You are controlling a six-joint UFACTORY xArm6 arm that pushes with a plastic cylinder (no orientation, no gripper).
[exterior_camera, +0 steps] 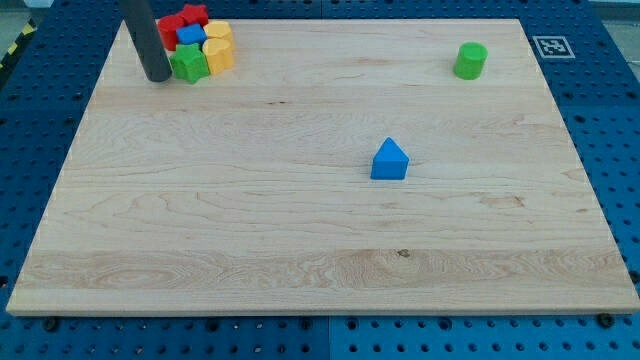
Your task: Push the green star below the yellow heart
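The green star (189,64) sits at the lower left of a tight cluster of blocks near the view's top left corner. A yellow block (218,53), probably the heart, touches its right side, with a second yellow block (218,32) just above. My tip (157,76) rests on the board right against the green star's left side. The dark rod rises from there out of the view's top.
The cluster also holds a small blue block (190,35), a red block (170,28) and a red star (194,14). A blue triangle block (389,160) lies right of centre. A green cylinder (470,61) stands at the top right.
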